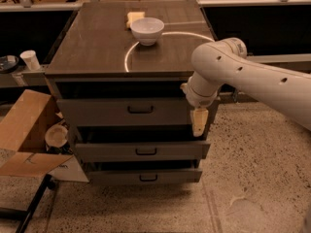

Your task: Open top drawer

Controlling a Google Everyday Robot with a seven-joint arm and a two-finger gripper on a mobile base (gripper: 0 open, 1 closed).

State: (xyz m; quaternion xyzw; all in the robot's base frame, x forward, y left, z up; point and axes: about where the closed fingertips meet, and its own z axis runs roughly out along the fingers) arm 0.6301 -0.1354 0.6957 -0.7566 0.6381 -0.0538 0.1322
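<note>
**Top drawer sitting under the cabinet top, gripper hanging at its right end**

Top drawer (pixel 97 111) is sitting highest of three grey fronts in the cabinet (pixel 92 42), directly under the dark cabinet top, and its black bar handle (pixel 140 109) is showing at the centre of the front. The gripper (pixel 198 122) is hanging downward at the right end of this front, well to the right of the handle and not touching it. Whether the gripper is parted or closed cannot be told from this angle. The white arm (pixel 252 76) is reaching in from the right and bending down at the cabinet's near right corner.

The middle drawer (pixel 107 151) and the bottom drawer (pixel 112 176) are lying below, each showing a small dark handle. A white bowl (pixel 147 29) is standing on the far part of the cabinet top, with a yellow block (pixel 134 18) just behind it. A cardboard box (pixel 24 130) is leaning open on the speckled floor (pixel 252 178) to the left of the cabinet, and a paper cup (pixel 30 59) is standing on a ledge behind the box.
</note>
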